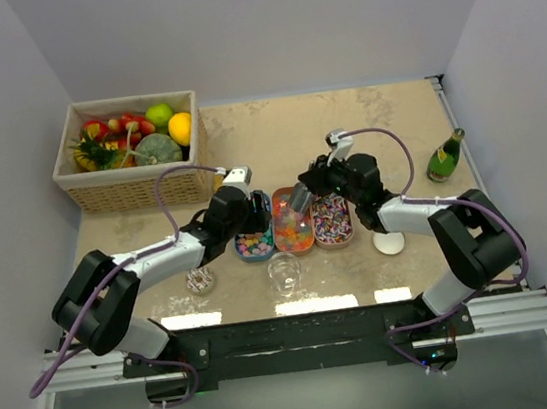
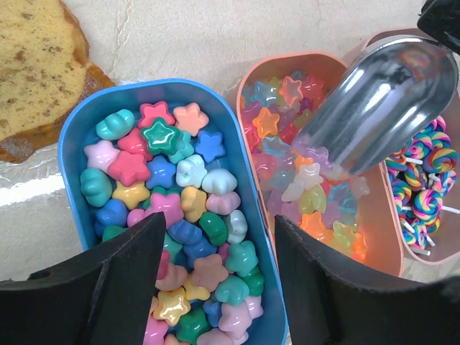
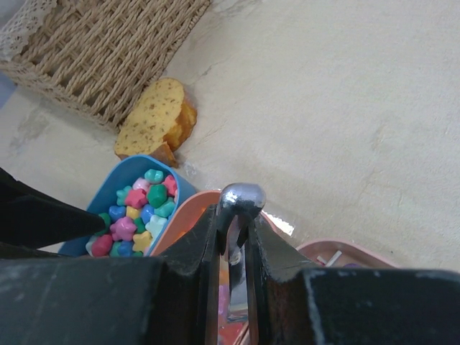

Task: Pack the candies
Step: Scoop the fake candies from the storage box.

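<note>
Fingers of the left claw (image 2: 219,287) stand wide apart with nothing between them. They hang low over the blue tray (image 2: 72,144). One finger is above its candies and the other is above the side next to the middle tray (image 2: 248,83).

The right claw (image 3: 233,237) is pinched tight on the thin handle of a shiny metal scoop (image 2: 381,100). The round knob at the handle's end pokes out past the fingertips. The scoop's open mouth tips down into the middle tray and touches the sweets there.

The candies (image 2: 180,215) fill three trays that sit side by side with hardly any gap. Soft-coloured stars and puffy shapes are in the blue tray. See-through stars are in the middle tray, and swirly lollipops on white sticks are in the pink tray (image 2: 435,259).

A bread slice (image 2: 36,65) lies just beside the blue tray's far corner. A glass (image 1: 285,274) stands just in front of the middle tray. A doughnut (image 1: 200,280) lies near the left arm, and a white egg shape (image 1: 390,243) lies by the right arm.

Behind the trays the table (image 1: 274,134) shows a wide bare patch. A woven basket (image 1: 131,193) fills the far left corner. A green bottle (image 1: 446,156) lies near the right edge, and any writing on it is too small to read.
</note>
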Robot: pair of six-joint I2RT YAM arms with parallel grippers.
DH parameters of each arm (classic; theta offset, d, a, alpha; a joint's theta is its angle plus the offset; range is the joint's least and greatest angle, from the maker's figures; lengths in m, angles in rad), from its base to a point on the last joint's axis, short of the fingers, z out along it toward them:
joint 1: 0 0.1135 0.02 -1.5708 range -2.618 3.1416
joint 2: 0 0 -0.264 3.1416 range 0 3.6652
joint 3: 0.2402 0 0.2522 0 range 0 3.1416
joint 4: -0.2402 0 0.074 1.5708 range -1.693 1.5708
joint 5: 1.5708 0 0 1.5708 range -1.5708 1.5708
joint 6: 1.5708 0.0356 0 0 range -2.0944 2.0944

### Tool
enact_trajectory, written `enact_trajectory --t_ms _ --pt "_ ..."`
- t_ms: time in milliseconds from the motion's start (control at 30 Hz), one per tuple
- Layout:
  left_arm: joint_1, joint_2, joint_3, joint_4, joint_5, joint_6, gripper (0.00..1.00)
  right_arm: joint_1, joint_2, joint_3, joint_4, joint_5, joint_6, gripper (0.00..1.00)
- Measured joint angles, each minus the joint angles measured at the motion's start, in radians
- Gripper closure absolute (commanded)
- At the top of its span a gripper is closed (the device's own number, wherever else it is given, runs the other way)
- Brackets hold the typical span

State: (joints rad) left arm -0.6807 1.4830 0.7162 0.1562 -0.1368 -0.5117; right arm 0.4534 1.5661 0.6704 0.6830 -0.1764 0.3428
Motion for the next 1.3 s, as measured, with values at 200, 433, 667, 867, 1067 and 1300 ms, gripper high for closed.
enact_trajectory --t_ms 200,433,667,867,1067,1300 --pt "0.0 0.015 0.0 0.011 0.026 0.0 0.42 0.0 0.002 -0.039 0.047 -0.006 0.08 1.0" --pt "0.0 0.034 0.0 0.024 0.057 0.0 0.44 0.001 0.044 -0.053 0.1 -0.034 0.169 1.0" --pt "0.0 0.045 0.0 0.04 0.082 0.0 0.48 0.009 0.057 -0.055 0.101 -0.048 0.209 1.0" --pt "0.0 0.058 0.0 0.048 0.088 0.0 0.5 0.011 0.058 -0.045 0.055 -0.06 0.227 1.0" --pt "0.0 0.062 0.0 0.052 0.089 0.0 0.5 0.011 0.06 -0.007 -0.041 -0.103 0.235 1.0" --pt "0.0 0.06 0.0 0.058 0.088 0.0 0.47 0.011 0.091 0.029 -0.111 -0.131 0.288 1.0"
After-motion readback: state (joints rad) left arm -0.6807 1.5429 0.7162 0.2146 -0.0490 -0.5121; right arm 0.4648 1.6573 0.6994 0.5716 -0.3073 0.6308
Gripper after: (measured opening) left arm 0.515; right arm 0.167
